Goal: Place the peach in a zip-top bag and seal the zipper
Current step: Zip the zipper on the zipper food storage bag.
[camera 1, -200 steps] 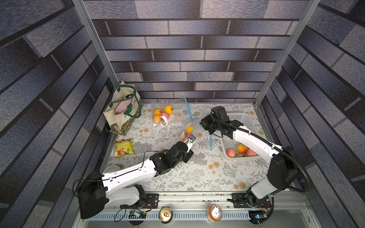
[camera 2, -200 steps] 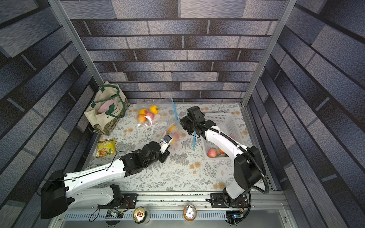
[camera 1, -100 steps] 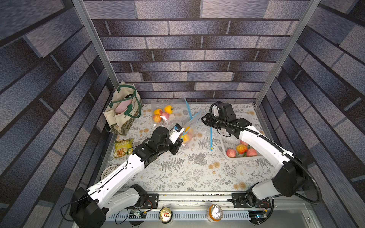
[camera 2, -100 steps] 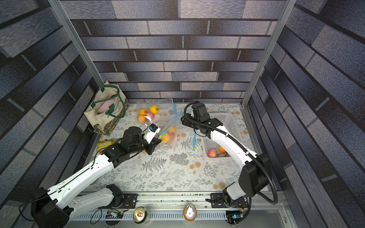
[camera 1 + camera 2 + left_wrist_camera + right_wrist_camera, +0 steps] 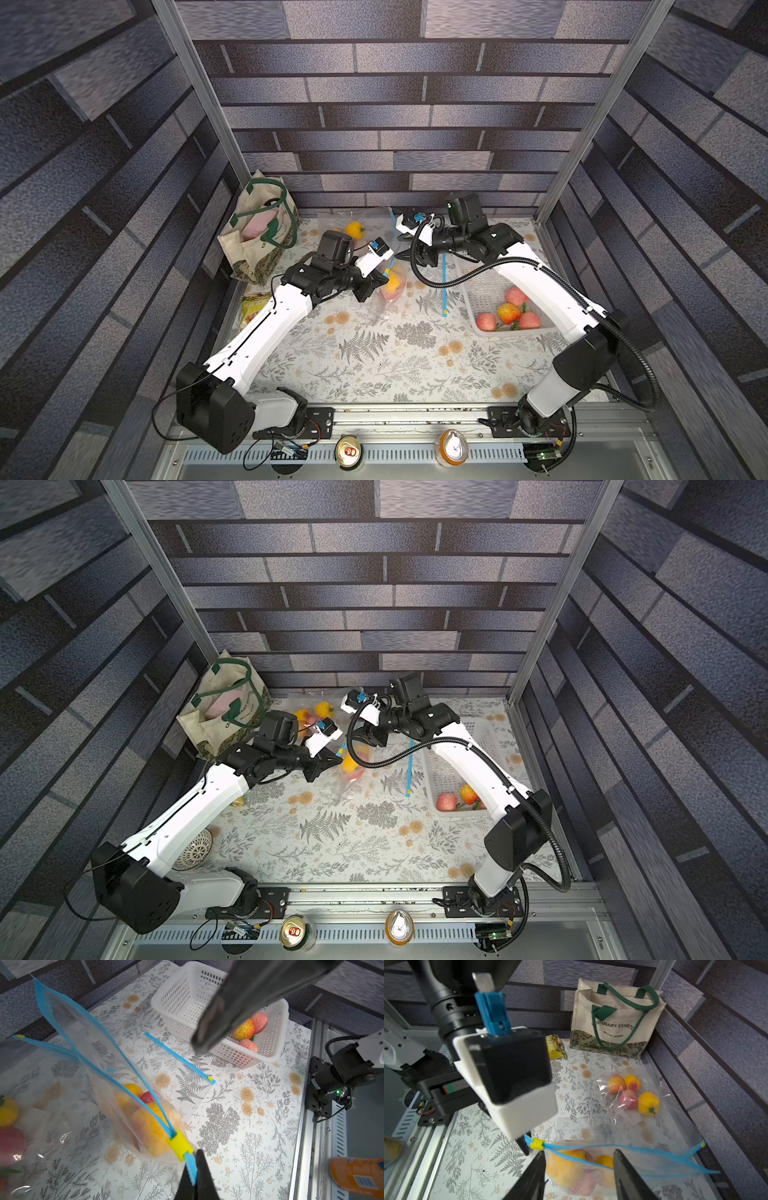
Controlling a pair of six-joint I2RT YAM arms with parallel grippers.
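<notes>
Risk: zip-top bag (image 5: 116, 1076) slips free if slider (image 5: 180, 1145) drags.
Left gripper (image 5: 193, 1171): pinching zipper end (image 5: 189, 1162).
Right gripper (image 5: 579, 1152): spread, empty.

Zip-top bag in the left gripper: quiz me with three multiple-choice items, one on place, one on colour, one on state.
1. Where does the left gripper hold the zip-top bag?
A) bottom corner
B) the blue end by the slider
C) middle of a wall
2. The slider is:
A) red
B) white
C) yellow
3. The zipper is:
A) open, tracks parted
B) sealed end to end
C) torn off
Key:
1 B: its shut jaws pinch the blue end just past the slider.
2 C: it shows yellow in both wrist views.
3 A: two blue tracks spread apart from the slider.
</notes>
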